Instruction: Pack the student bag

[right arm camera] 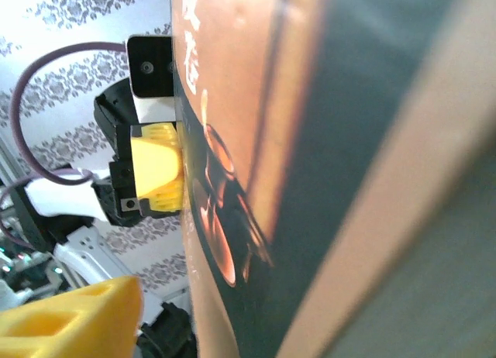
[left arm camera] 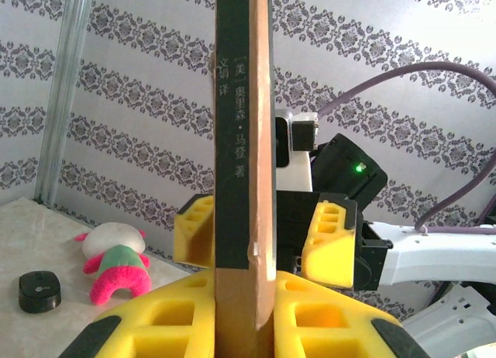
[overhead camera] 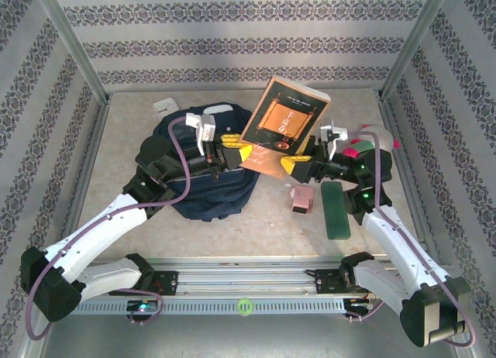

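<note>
Book [overhead camera: 283, 125] held aloft between my two grippers
My left gripper [overhead camera: 242, 151] is clamped tight on its lower left corner; my right gripper [overhead camera: 294, 167] straddles the lower right corner, jaws apart, not pinching. The student bag [overhead camera: 208, 197] lies on the table [overhead camera: 128, 125] beneath my left wrist

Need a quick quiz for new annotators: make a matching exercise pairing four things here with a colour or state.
Things:
1 book
2 bag
3 small block
4 long slab

Colour or state:
A navy
B pink
C green
D clamped in the left gripper

Pairs: 1-D, 2-A, 3-B, 4-C.
</note>
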Controlling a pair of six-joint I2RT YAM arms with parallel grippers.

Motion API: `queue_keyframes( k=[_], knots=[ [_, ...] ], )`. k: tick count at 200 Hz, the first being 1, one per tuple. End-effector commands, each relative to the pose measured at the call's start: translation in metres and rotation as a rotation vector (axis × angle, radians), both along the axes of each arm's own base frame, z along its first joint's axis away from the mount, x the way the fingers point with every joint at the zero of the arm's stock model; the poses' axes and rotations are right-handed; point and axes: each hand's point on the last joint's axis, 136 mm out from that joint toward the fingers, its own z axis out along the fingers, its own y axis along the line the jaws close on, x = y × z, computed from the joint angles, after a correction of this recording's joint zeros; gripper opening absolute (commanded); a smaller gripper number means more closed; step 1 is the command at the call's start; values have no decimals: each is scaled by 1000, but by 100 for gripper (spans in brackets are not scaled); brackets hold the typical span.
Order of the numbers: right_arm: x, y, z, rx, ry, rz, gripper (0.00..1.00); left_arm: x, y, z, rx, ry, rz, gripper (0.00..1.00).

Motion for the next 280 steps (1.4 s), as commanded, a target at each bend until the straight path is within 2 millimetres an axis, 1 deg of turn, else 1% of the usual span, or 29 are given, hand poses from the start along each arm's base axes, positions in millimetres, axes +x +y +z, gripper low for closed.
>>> queue_keyframes(
  k=[1, 17, 40, 67, 93, 106, 113, 124, 129, 140, 145, 159, 169, 172, 178, 199, 213, 224, 232, 249, 264, 280],
  knots=[
    [-13, -2, 12, 34, -99, 4, 59, -8, 7, 22, -46, -102, 31, 0],
    [-14, -5, 17, 58, -128, -22, 55, -5, 7, 17, -28, -92, 48, 0],
    [-15, -9, 28, 95, -170, -49, 52, -2, 8, 11, -13, -83, 64, 0],
    [-14, -11, 36, 127, -198, -66, 46, 0, 7, 6, 4, -80, 69, 0],
    [-12, -12, 37, 134, -206, -81, 33, 1, 7, 3, 18, -82, 80, 0],
    [-11, -13, 35, 132, -216, -93, 22, 3, 8, 1, 33, -83, 92, 3],
    [-10, -13, 33, 129, -221, -101, 16, 4, 9, -2, 44, -80, 102, 7],
    [-9, -14, 28, 114, -236, -112, 10, 5, 10, -7, 69, -77, 117, 17],
    [-10, -14, 25, 103, -249, -114, 7, 5, 11, -9, 83, -80, 122, 24],
    [-12, -13, 16, 60, -285, -114, 0, 7, 15, -15, 124, -87, 151, 40],
    [-12, -14, 10, 35, -303, -123, 0, 7, 16, -20, 151, -92, 165, 46],
    [-11, -14, -9, -59, -345, -149, 0, 7, 26, -32, 244, -122, 214, 57],
    [-9, -13, -23, -143, -363, -173, 0, 6, 34, -42, 324, -145, 249, 62],
    [-9, -14, -25, -167, -379, -183, 0, 5, 37, -45, 349, -160, 256, 63],
    [-8, -14, -36, -231, -381, -197, 0, 4, 43, -52, 401, -180, 277, 66],
    [-2, -15, -65, -448, -438, -244, 0, -5, 59, -80, 603, -264, 284, 71],
    [4, -16, -82, -575, -473, -263, 0, -15, 67, -100, 740, -307, 230, 72],
    [5, -14, -95, -675, -522, -252, 0, -24, 72, -114, 842, -347, 177, 78],
    [6, -12, -106, -752, -561, -242, 0, -29, 76, -123, 909, -369, 145, 79],
    [9, -8, -129, -932, -655, -218, 0, -31, 85, -130, 1001, -391, 139, 82],
    [11, -5, -148, -1075, -723, -184, 0, -30, 91, -133, 1050, -410, 148, 83],
    [9, 1, -161, -1158, -766, -133, 0, -30, 92, -138, 1085, -425, 141, 86]
  ],
)
